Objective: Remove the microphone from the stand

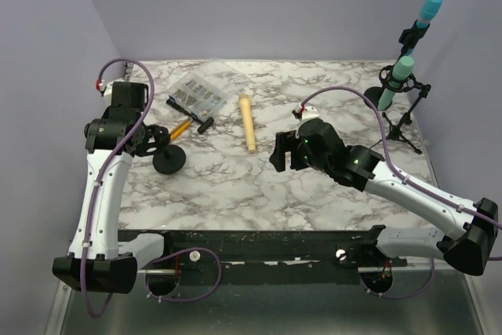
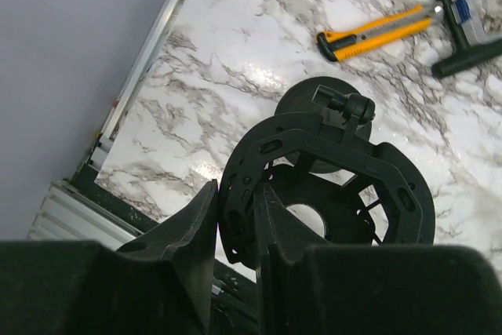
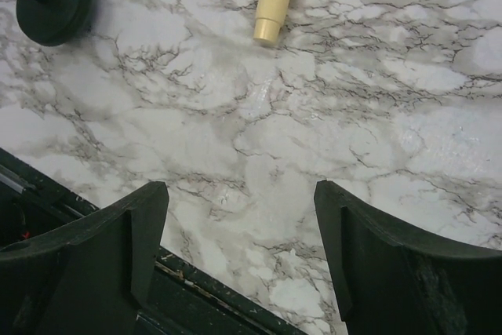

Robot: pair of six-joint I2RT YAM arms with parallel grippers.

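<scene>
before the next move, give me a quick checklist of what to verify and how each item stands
1. Microphone out of the stand: ok, it lies flat on the table, apart from the stand.
2. Left jaws gripping the stand's shock mount: ok, shut on its ring.
3. Right jaws free: ok, open over bare marble with nothing between them.
4. Stand sitting flat on the table: cannot tell from these views.
5. Utility knife apart from the stand: ok, close by but not touching.
</scene>
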